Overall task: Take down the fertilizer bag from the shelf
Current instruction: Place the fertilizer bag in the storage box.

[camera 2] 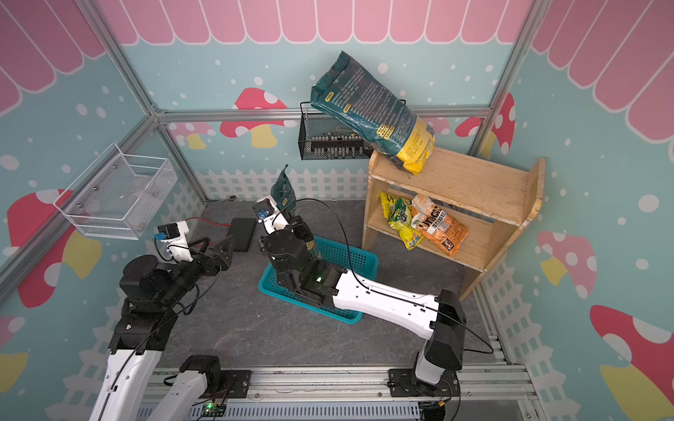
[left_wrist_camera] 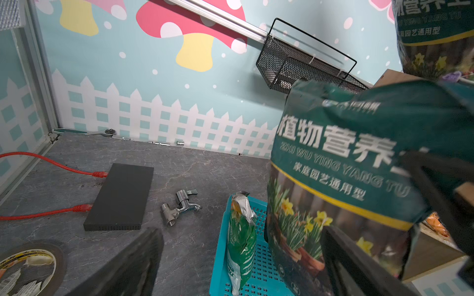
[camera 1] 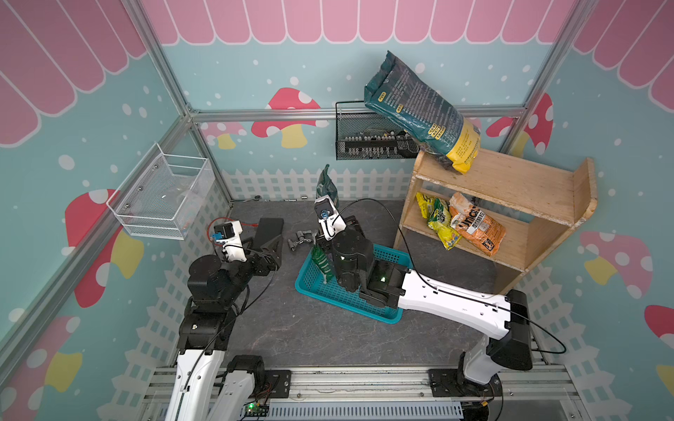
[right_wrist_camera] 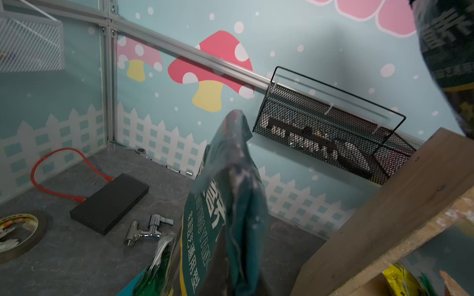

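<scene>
Right claw (camera 2: pixel 302 233) is clamping narrow on a dark-green bag (left_wrist_camera: pixel 346 166), w/ the bag standing upright and its top poking up above the claw. Bag's lower end is sitting down inside the teal basket (camera 1: pixel 394 255), just beside a small green pouch (camera 1: pixel 322 262); can't tell if it's touching the basket floor. Basket is lying mid-table, a bit twd the right edge, just in front of the shelf (camera 1: pixel 510 189), which is occupying the back-right corner. 2nd bag (camera 1: pixel 419 109), same print, is leaning tilted on the shelf top's left end, well apart from both claws. Left claw (camera 2: pixel 224 251) is hanging wide & empty nr the left edge.
</scene>
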